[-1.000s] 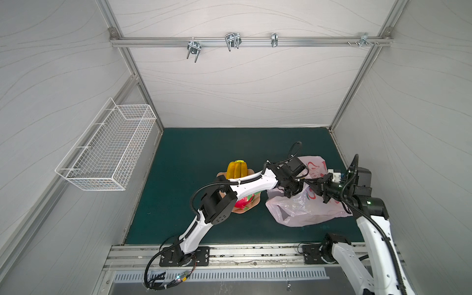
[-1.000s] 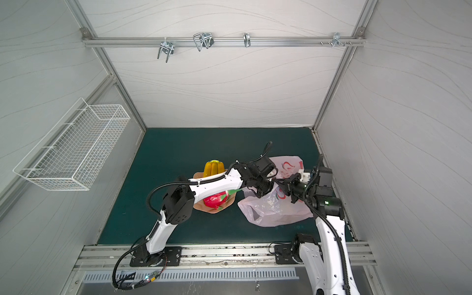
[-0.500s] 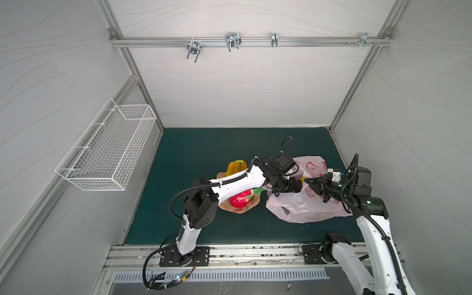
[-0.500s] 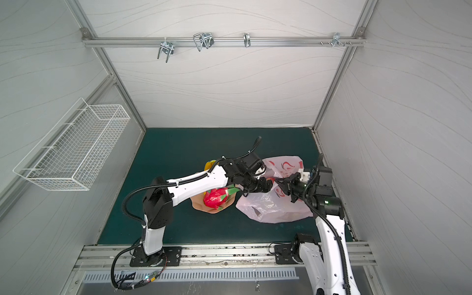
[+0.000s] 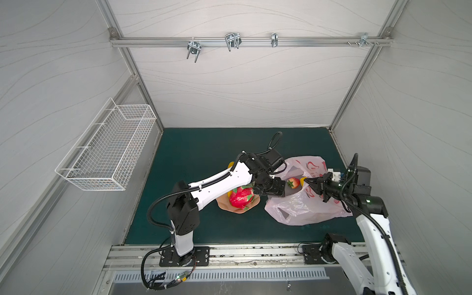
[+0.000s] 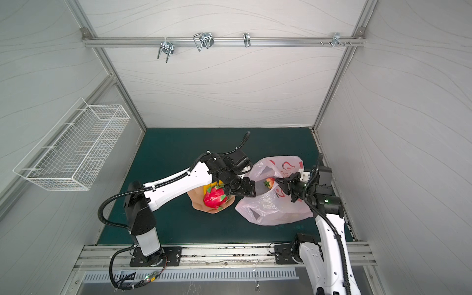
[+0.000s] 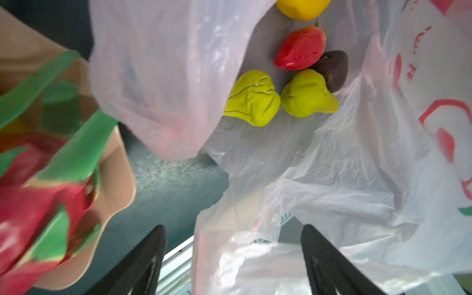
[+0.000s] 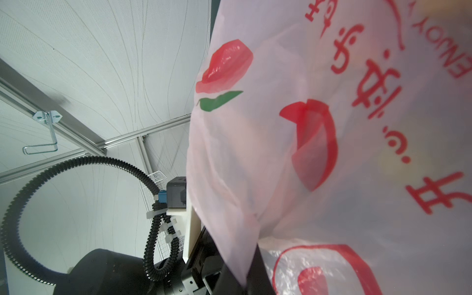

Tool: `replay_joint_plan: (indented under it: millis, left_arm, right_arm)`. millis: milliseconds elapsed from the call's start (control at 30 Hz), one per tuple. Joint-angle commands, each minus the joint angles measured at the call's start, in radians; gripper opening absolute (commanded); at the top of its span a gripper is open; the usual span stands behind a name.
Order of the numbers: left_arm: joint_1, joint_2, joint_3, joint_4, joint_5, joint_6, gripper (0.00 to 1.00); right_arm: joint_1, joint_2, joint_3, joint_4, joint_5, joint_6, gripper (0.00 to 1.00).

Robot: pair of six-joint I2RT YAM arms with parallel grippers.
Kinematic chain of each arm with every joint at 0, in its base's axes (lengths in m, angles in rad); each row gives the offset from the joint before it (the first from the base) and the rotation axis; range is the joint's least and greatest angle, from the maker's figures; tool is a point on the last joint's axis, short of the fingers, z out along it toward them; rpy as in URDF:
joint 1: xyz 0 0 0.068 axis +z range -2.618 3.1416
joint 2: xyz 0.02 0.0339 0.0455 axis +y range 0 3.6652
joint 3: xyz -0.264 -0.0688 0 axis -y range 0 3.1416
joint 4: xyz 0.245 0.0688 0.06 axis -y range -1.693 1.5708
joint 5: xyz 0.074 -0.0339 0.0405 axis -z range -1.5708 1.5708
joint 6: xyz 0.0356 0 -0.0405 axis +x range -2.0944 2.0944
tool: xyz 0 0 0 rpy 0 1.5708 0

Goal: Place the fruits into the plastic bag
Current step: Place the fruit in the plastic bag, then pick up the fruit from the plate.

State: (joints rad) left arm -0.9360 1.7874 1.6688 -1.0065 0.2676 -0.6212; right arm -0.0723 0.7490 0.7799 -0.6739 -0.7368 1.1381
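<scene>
Right jaws clamped on plastic bag (image 5: 301,212) rim near right edge of bench (image 5: 204,158), propping mouth open; left jaws apart, empty, beside dragon fruit (image 5: 241,198).

Bright, even light; dragon fruit (image 7: 38,204) blurred in left wrist view.

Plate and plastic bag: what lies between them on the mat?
Only a bare strip of green mat between plate and plastic bag, shown in the left wrist view.
</scene>
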Motion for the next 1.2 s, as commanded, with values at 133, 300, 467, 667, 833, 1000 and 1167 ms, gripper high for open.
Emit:
replay_joint_plan:
  millis: [133, 300, 467, 667, 833, 1000, 1167]
  left_arm:
    - [0.060, -0.160, -0.054, -0.113, -0.143, 0.171, 0.90]
    - [0.116, -0.295, -0.144, -0.103, -0.169, 0.307, 0.96]
    - [0.139, -0.399, -0.264, -0.058, -0.239, 0.499, 0.99]
    - [0.181, -0.396, -0.333, -0.056, -0.163, 0.681, 1.00]
    - [0.195, -0.344, -0.339, -0.033, -0.108, 0.745, 0.99]
    - [0.226, -0.242, -0.293, -0.062, -0.036, 0.767, 0.99]
    - [0.238, -0.150, -0.231, -0.097, -0.065, 0.764, 0.99]
  right_arm:
    - [-0.006, -0.005, 0.027, -0.009, 0.005, 0.014, 0.01]
    - [-0.010, -0.007, 0.028, -0.006, 0.000, 0.011, 0.01]
    - [-0.011, -0.004, 0.030, -0.003, -0.003, 0.009, 0.01]
    - [-0.012, -0.001, 0.036, -0.005, -0.007, 0.002, 0.01]
    - [-0.013, 0.000, 0.040, -0.005, -0.013, 0.000, 0.01]
    - [-0.012, 0.004, 0.046, -0.009, -0.017, -0.005, 0.01]
    - [-0.012, 0.004, 0.046, -0.008, -0.021, -0.005, 0.01]
